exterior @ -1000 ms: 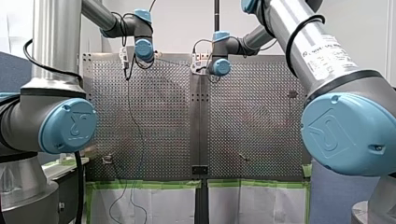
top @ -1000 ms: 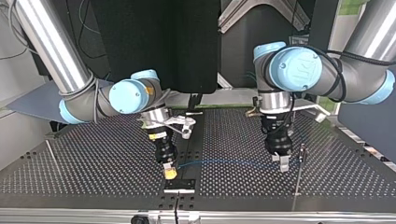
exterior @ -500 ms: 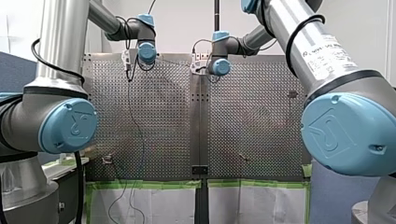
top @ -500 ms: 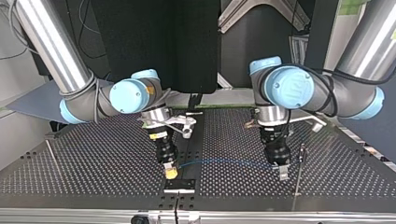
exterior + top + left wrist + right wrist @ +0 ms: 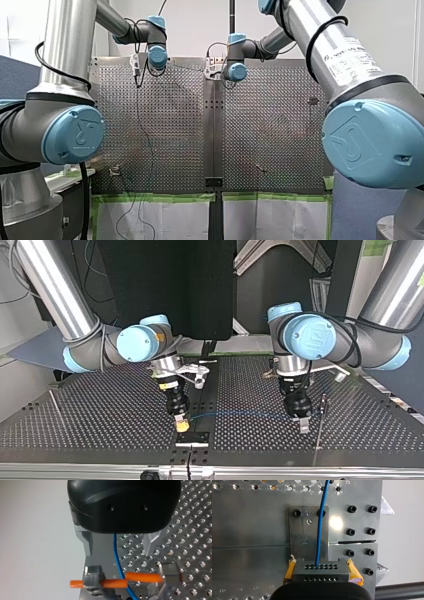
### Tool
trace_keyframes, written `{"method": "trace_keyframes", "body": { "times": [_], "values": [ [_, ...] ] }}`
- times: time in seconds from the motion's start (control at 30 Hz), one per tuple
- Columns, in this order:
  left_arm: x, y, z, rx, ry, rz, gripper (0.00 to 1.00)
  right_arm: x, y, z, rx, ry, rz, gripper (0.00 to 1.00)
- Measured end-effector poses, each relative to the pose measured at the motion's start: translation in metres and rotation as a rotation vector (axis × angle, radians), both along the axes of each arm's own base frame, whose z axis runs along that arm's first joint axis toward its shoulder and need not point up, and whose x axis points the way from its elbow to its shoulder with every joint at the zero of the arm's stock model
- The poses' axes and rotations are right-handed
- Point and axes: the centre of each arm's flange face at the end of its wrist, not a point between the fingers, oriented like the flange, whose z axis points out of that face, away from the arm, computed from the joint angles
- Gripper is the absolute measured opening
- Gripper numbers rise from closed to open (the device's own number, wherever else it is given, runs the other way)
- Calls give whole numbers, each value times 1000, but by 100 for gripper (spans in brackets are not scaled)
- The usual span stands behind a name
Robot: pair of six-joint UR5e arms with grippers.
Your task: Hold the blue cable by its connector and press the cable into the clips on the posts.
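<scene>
- My right jaws are closed on the black connector, with the yellow pads pressing its two sides. They sit low over the counter, near the middle of the top view's front edge.
- The blue cable leaves the connector's face and runs ahead over a bolted metal plate. In the top view it stretches just above the counter across to the left jaws.
- My left jaws are wide apart; the metal fingers stand either side of the cable, not touching it.
- Ahead of the left jaws, two clip posts carry an orange tube; the cable crosses it between the posts.
- A thin upright rod stands just beside the left jaws.
</scene>
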Motion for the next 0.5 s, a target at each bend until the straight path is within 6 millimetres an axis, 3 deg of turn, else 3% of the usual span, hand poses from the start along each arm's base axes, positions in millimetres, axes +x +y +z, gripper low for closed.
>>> {"method": "trace_keyframes", "body": {
  "times": [0.4, 0.47, 0.5],
  "values": [
    [0, 0, 2, -12, -20, 24, 100, 0, 0, 0, 0, 0, 1, 0],
    [0, 0, 2, -16, -22, 23, 63, 0, 0, 0, 0, 0, 1, 0],
    [0, -1, 2, -16, -23, 22, 63, 0, 0, 0, 0, 0, 1, 0]
  ]
}}
